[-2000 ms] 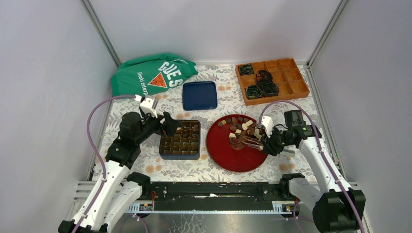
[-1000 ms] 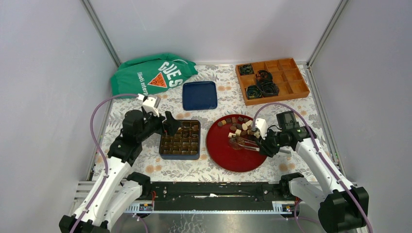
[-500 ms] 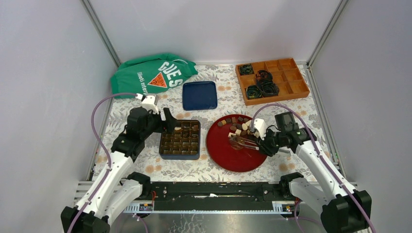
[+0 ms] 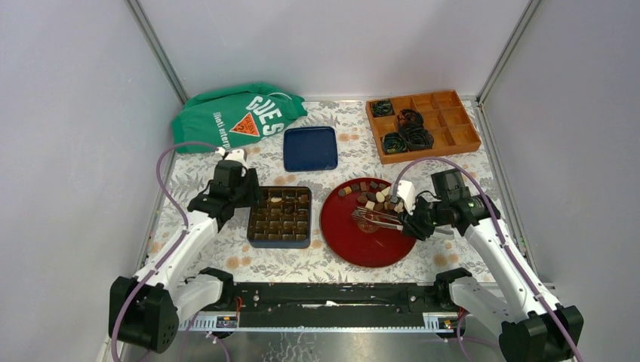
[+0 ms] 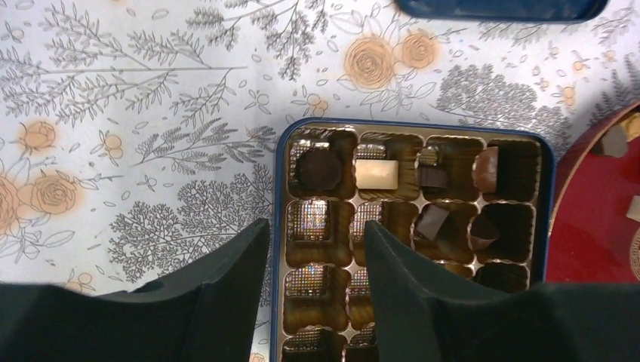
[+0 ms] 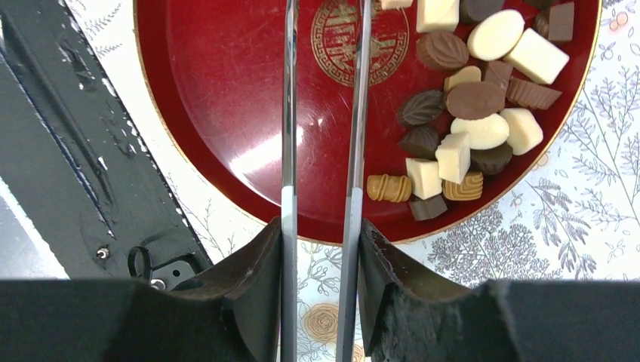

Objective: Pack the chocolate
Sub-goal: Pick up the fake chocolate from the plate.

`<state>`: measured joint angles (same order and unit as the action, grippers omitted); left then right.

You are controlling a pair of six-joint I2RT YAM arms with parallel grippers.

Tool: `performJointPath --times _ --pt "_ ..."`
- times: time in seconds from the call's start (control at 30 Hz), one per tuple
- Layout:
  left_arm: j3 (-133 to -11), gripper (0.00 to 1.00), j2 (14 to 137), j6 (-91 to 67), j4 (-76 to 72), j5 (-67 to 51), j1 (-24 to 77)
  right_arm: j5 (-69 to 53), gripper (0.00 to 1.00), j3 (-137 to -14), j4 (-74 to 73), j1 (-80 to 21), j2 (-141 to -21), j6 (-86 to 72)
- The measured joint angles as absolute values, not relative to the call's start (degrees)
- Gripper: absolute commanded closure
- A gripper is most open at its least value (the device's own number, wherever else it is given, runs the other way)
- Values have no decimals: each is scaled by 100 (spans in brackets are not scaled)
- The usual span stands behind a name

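Several chocolate pieces (image 4: 375, 197), dark, brown and cream, lie piled at the far side of the red plate (image 4: 355, 245); they also show in the right wrist view (image 6: 468, 113). My right gripper (image 4: 413, 222) is shut on metal tongs (image 4: 377, 219). The tong arms (image 6: 287, 113) reach over the plate (image 6: 226, 90), slightly apart, holding nothing. The blue chocolate box (image 4: 279, 243) holds a few pieces in its far rows, such as a white one (image 5: 376, 172). My left gripper (image 4: 250, 197) is open and empty above the box's left rim (image 5: 276, 196).
A blue lid (image 4: 310, 148) lies behind the box. A green bag (image 4: 238, 113) is at the back left. An orange divided tray (image 4: 453, 132) with black coiled cables stands at the back right. A black rail (image 4: 332, 298) runs along the near edge.
My left gripper has pulled back leftward from over the box's far rows to its left rim. My right gripper with the tongs has shifted slightly away from me.
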<state>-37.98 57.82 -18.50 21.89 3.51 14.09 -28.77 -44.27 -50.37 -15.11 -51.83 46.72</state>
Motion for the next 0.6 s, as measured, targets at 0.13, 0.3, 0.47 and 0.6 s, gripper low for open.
performJointPath --times 0.13,0.3,0.47,0.6 --pt "-3850 56 6123 -1918 2287 416 1380 -3085 100 -4637 -5096 -1514 -5398 4742" --pt "-3931 58 6534 -1981 2379 471 1223 -3376 100 -4963 -5122 -1514 -5706 4823" --pt "-4029 62 6943 -2005 2414 467 1116 -3590 100 -5229 -5159 -1533 -5951 4880" --pt "-4077 70 7185 -2025 2418 384 1081 -3750 100 -5413 -5157 -1614 -6114 4884"
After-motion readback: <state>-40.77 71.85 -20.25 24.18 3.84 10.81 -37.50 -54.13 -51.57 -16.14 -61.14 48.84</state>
